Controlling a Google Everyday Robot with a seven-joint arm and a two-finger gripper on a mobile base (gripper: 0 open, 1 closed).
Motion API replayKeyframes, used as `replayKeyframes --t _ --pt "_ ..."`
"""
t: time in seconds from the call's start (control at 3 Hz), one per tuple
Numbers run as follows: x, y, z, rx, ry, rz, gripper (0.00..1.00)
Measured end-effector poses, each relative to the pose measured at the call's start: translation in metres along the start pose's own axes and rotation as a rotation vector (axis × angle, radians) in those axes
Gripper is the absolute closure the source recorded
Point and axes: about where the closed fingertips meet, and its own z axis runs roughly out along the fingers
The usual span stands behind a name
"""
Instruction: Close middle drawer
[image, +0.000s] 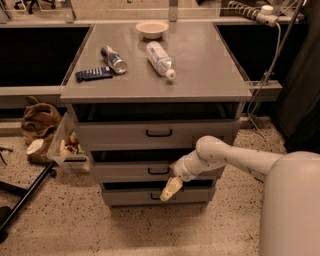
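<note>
A Google Everyday Robot's white arm (235, 155) reaches across the front of a grey three-drawer cabinet (220, 85). The middle drawer (125, 171), second from the cabinet's top, stands slightly pulled out, with a dark gap above its panel. The gripper (171, 188) hangs at the drawer's lower edge, just right of its dark bar handle (158, 171); whether it is open or closed cannot be told. On the cabinet's top lie a bowl (152, 28), a plastic bottle (160, 59), a can (114, 59) and a blue packet (93, 74).
</note>
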Motion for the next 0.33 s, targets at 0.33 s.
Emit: replayKeyframes --t 0.33 --pt "-0.0005 -0.0033 0.0013 0.004 0.002 0.0 0.0"
